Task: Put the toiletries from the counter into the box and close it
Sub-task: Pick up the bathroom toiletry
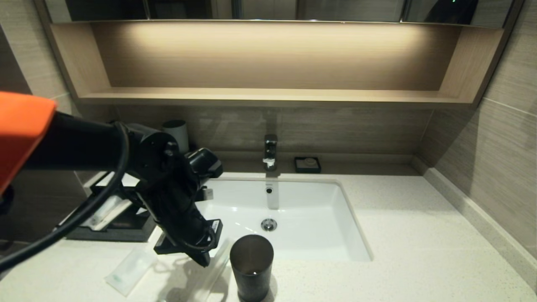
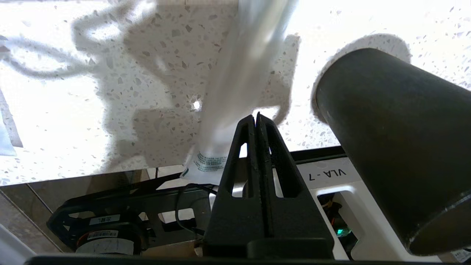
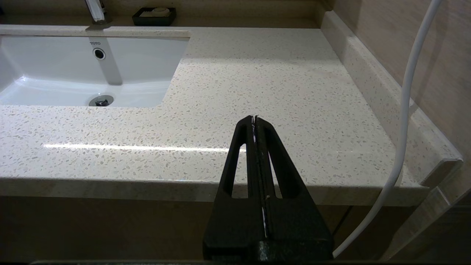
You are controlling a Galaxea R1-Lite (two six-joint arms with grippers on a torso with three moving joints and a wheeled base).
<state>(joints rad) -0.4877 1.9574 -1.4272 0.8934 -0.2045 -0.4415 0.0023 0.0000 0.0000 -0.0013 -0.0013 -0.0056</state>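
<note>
Left hand (image 1: 200,256) at lower left of the head view, angled down, fingers pressed together pinching a long clear packet (image 2: 243,73) over the surface (image 1: 398,235), right hand (image 3: 254,118) pressed together, parked low

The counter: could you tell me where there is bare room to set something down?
Counter right of the basin, up to the wall, is bare. Crowded: front left, with the cup, sachet, packet, left gripper and box.

"TOTO" is printed on the basin's (image 3: 55,73) rear wall; "VLA - 7", inverted, on a white label (image 2: 327,173) on the robot's body
</note>
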